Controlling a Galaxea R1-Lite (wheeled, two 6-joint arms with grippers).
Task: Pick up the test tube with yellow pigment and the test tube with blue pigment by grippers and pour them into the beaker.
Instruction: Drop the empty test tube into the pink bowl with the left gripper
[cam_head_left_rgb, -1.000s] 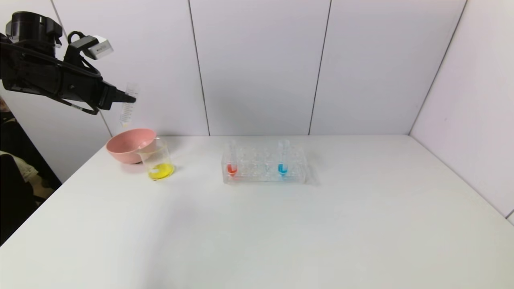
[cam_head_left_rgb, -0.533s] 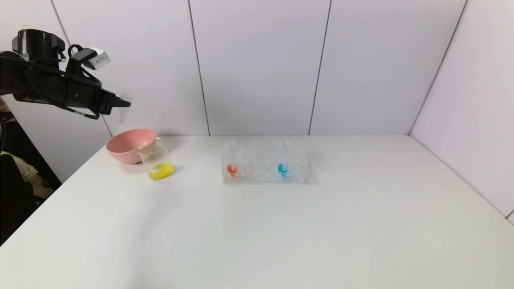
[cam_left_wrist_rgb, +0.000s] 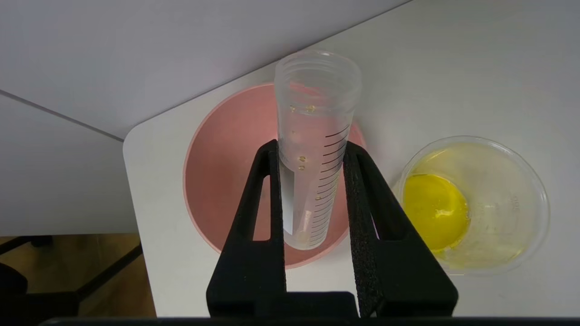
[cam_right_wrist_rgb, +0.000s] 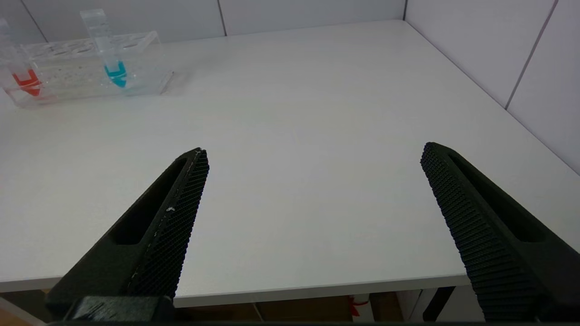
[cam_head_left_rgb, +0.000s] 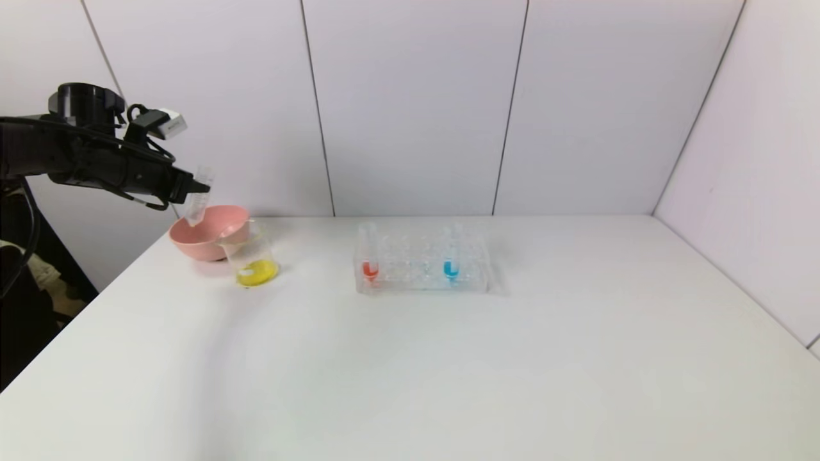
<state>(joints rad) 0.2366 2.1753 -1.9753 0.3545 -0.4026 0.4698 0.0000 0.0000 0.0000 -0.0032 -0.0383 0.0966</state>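
My left gripper [cam_head_left_rgb: 202, 187] [cam_left_wrist_rgb: 311, 147] is shut on the test tube with yellow pigment [cam_head_left_rgb: 198, 205] [cam_left_wrist_rgb: 312, 104]. The tube is clear, with only yellowish drops on its wall, and it hangs tilted with its bottom end over the pink bowl [cam_head_left_rgb: 192, 246] [cam_left_wrist_rgb: 222, 181]. The beaker [cam_head_left_rgb: 251, 256] [cam_left_wrist_rgb: 476, 203] stands beside the bowl with yellow liquid in its bottom. The test tube with blue pigment [cam_head_left_rgb: 451, 253] [cam_right_wrist_rgb: 111, 54] stands upright in the clear rack [cam_head_left_rgb: 419, 266] [cam_right_wrist_rgb: 77, 68]. My right gripper [cam_right_wrist_rgb: 313, 149] is open over the table's front edge, holding nothing, and does not show in the head view.
A red-liquid tube [cam_head_left_rgb: 369, 256] [cam_right_wrist_rgb: 20, 68] stands at the rack's left end. White walls close the table at the back and right. The bowl sits at the table's far left corner, close to the edge.
My left arm has come down with the tube. The tube's bottom end, earlier well above the bowl, now hangs at the bowl's rim. Rack and beaker have not moved.
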